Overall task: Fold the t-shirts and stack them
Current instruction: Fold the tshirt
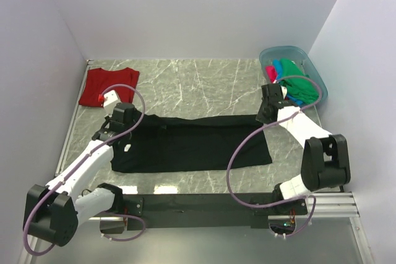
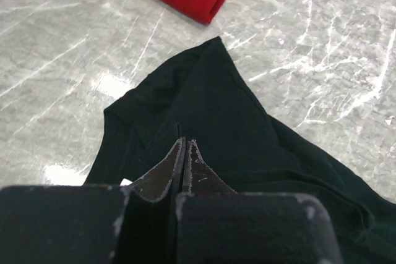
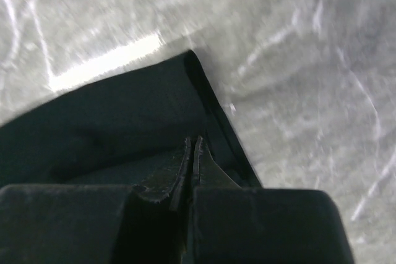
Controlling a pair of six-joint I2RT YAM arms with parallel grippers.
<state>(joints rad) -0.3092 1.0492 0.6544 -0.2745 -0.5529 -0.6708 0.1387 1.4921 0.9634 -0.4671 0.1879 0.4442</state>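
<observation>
Left hand (image 2: 185, 142), right hand (image 3: 192, 139) tight on half-hidden black t-shirt (image 1: 192, 143).

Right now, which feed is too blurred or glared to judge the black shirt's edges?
Right wrist view: motion-smeared, table veins streak, glare strip beside the black t-shirt; left wrist view: sharp, white glare patches left of the cloth; top external view: sharp, but the shirt reads flat black, folds barely visible.

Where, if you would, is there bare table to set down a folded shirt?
Bare table lies between the red shirt and the tub, behind the black shirt, plus a narrow near strip. The middle is covered by the black shirt.
</observation>
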